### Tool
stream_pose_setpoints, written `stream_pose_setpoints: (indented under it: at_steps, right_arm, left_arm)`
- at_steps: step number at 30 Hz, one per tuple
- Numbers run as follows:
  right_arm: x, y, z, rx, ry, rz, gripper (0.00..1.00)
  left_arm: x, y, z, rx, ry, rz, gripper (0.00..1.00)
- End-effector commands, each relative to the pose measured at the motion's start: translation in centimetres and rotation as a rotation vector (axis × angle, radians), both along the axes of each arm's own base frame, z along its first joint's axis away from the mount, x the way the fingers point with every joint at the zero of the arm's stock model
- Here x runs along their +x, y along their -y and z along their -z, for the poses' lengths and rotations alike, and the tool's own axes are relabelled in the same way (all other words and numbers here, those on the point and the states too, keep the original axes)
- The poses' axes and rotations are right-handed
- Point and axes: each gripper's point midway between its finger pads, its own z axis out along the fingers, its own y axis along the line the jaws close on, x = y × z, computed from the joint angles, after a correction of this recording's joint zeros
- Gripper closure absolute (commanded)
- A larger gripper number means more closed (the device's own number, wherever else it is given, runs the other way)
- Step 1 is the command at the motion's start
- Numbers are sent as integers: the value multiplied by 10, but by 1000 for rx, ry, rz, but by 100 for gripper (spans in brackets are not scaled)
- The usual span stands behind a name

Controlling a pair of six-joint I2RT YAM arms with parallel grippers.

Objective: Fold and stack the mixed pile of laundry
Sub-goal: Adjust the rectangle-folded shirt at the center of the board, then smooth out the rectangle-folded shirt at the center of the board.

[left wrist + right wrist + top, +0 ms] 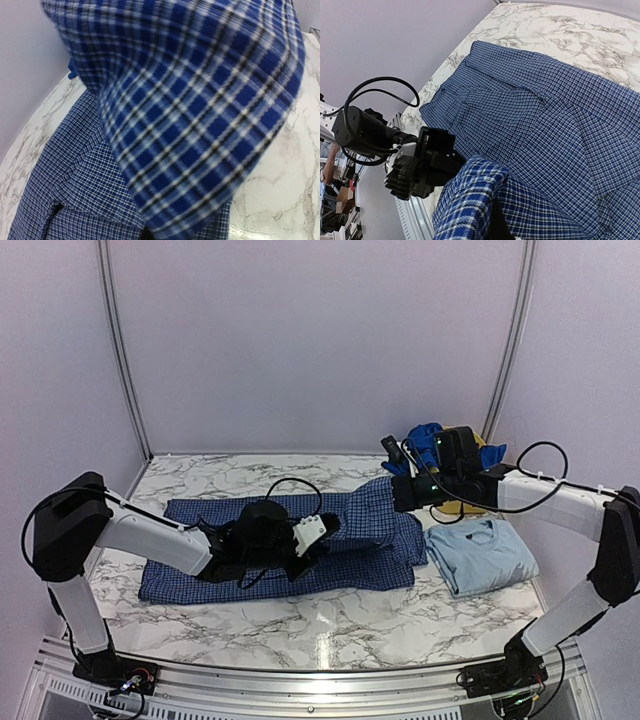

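Top view, check shirt [370,540]: navy-and-white small check, spread flat across the middle of the marble table [300,625], right end raised in a soft ridge.
Top view, right gripper [398,490]: pinched together on that raised right end, cloth sloping down from it.
Top view, left gripper [325,538]: low over the shirt's middle, tips against the cloth (gap between the jaws hidden).
Top view, other laundry: pale sky-blue T-shirt [485,555] lying flat just right of the shirt; royal-blue piece [425,435] bunched behind the right gripper.
Left wrist, check shirt [200,125]: thin woven fold draped right before the lens, blurred, covering the fingers; cannot tell whether the jaws are apart or together; flat shirt and glossy marble table [290,190] below.
Right wrist, check shirt [560,130]: creased, flat on the veined marble table [580,35]; one rolled edge raised close to the lens.
Right wrist, left gripper [451,167]: black, blocky, at the shirt's near edge.
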Motion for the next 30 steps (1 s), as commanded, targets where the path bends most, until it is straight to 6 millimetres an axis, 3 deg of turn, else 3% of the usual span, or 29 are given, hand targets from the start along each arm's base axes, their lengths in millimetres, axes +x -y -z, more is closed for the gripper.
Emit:
stream_pose_setpoints:
  at_steps: [1,8,11,13,15,16,18,19,25,26,27,28,30]
  right_arm:
    - [-13,-2,-11,4,12,-57,100]
    - [-58,-29,33,-127,-58,-223,100]
    - [-69,-38,57,-228,-87,-266,100]
    - [-57,-41,62,-269,-78,-245,100]
    - [-34,-46,60,-306,-34,-193,100]
    - [-22,-51,59,-319,-16,-178,100]
    - [1,-64,63,-349,-6,-169,100]
    - [13,-72,76,-368,-23,-178,100]
    - [64,-130,109,-372,-97,-249,100]
    - [70,-141,111,-360,-104,-258,100]
    - [78,-156,99,-330,-80,-266,99]
    - [77,-166,102,-323,-90,-286,91]
    - [70,-183,99,-311,-78,-328,67]
  left_arm:
    - [-15,-23,-10,69,13,100,100]
    - [-33,-61,36,249,-18,140,100]
    - [-32,-68,35,248,-26,98,87]
    - [-32,-75,26,225,-28,66,73]
    - [-29,-89,10,184,-25,-16,62]
    - [-27,-97,2,162,-17,-61,51]
    - [-20,-116,-18,87,-5,-185,12]
    - [-16,-127,-31,40,1,-248,3]
    - [8,-202,-86,-292,-38,-694,1]
    - [8,-209,-89,-334,-59,-716,1]
    - [10,-219,-89,-373,-87,-753,1]
    - [14,-231,-87,-404,-117,-803,1]
    - [17,-238,-79,-431,-198,-820,1]
